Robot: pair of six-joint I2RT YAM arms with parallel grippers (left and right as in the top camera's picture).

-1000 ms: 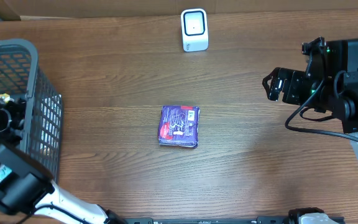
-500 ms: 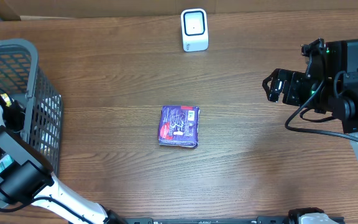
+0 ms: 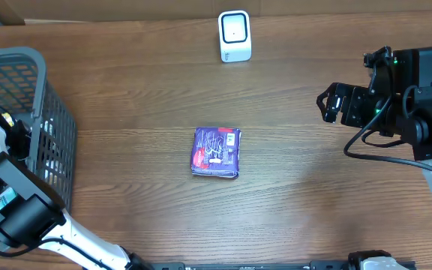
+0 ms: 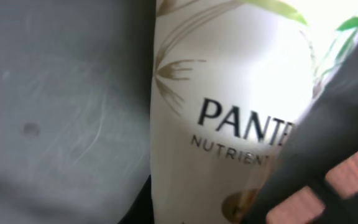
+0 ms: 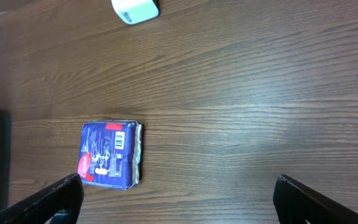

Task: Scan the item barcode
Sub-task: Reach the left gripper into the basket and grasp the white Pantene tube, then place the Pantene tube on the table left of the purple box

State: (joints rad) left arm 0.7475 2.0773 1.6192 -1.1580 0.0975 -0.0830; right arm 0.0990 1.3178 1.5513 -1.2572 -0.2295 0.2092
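Note:
A white Pantene bottle (image 4: pixel 229 93) fills the left wrist view, lying inside the grey basket (image 3: pixel 21 58). My left gripper (image 4: pixel 191 218) is down in that basket, shut on the bottle; in the overhead view the gripper (image 3: pixel 10 129) is partly hidden by the basket wall. The white barcode scanner (image 3: pixel 235 36) stands at the table's far edge. A purple packet (image 3: pixel 217 152) lies flat mid-table, its barcode face up (image 5: pixel 119 140). My right gripper (image 3: pixel 328 103) hovers open at the right, well clear of the packet (image 5: pixel 110 154).
The basket takes up the table's left end, and its mesh wall (image 3: pixel 55 150) stands between my left arm and the table. Something pink (image 4: pixel 347 177) shows beside the bottle. The scanner (image 5: pixel 135 9) sits at the top of the right wrist view.
My left arm has shifted a little farther into the basket and its jaws have closed. The right arm, the packet and the scanner have not moved.

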